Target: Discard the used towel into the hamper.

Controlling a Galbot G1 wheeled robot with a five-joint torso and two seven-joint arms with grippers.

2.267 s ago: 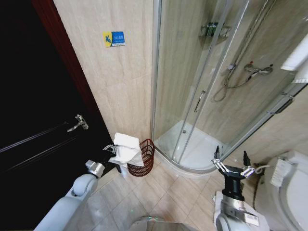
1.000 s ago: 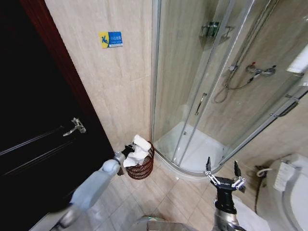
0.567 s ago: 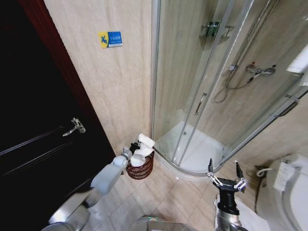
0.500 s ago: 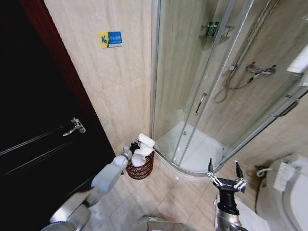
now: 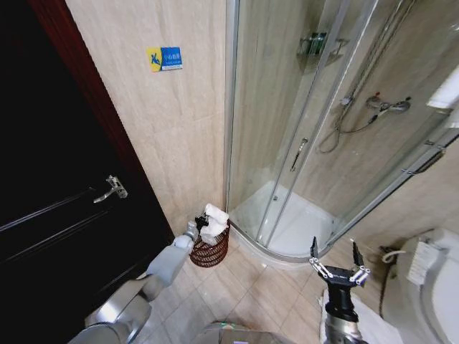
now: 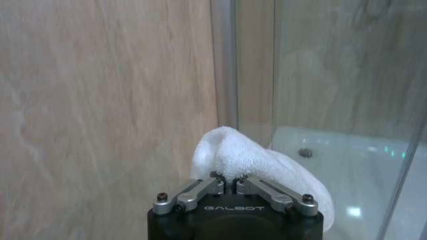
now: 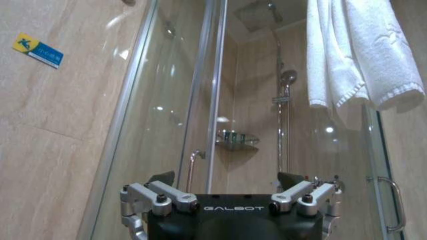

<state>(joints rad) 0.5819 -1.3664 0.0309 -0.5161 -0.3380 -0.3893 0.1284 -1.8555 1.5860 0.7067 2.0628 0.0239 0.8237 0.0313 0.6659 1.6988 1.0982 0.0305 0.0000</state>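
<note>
The left gripper (image 5: 200, 223) was extended forward and down at the rim of the hamper (image 5: 210, 251), its fingers (image 6: 200, 189) drawn together and clamped on a fold of the white towel (image 5: 214, 221). The towel stood bunched above the hamper's mouth, its long axis roughly upright, with the rounded upper end pointing up toward the wall and its lower part inside the rim; how deep it reached could not be determined. In the left wrist view the towel (image 6: 257, 167) bulged up and away from the closed fingertips. The hamper, a small round reddish-brown open-weave wicker basket, stood upright on the floor (image 5: 237, 287), in the corner between the beige tiled wall (image 5: 179, 136) and the frame of the glass shower enclosure (image 5: 308, 129), just beside both. The floor was laid with light beige tiles set diagonally to the view. A dark door (image 5: 64, 215) with a metal lever handle (image 5: 113, 189) occupied the robot's left, and a small blue and yellow sign (image 5: 166, 58) was fixed to the wall above the hamper. Inside the enclosure were a white shower tray (image 5: 287, 222), a hose and a mixer valve (image 5: 384, 106). The right gripper (image 5: 336, 269) was held low on the robot's right, well apart from the hamper, its fingers spread and holding nothing. A white toilet (image 5: 430, 287) stood at the far right.
</note>
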